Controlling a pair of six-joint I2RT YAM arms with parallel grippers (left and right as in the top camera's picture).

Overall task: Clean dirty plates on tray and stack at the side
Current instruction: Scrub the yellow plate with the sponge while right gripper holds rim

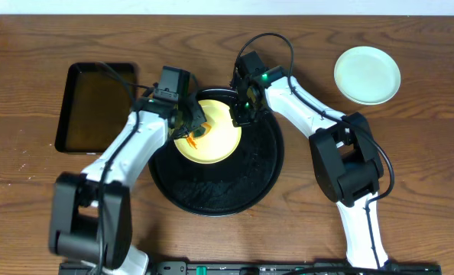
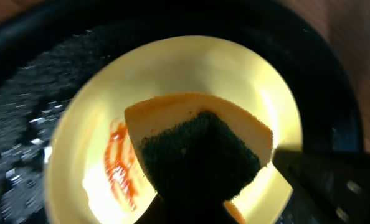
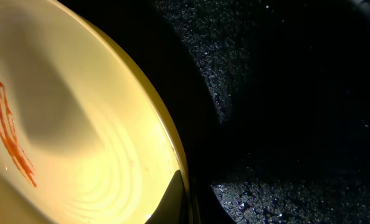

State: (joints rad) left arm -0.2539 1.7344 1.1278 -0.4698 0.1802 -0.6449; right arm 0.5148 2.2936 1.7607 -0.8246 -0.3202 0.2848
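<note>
Yellow plate face-up on blk tray; sponge on it.

No readable text or labels anywhere

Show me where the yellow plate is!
Overhead view: the yellow plate lies in the far half of the round black tray, between the left tool, holding a sponge, and the right tool.
</note>
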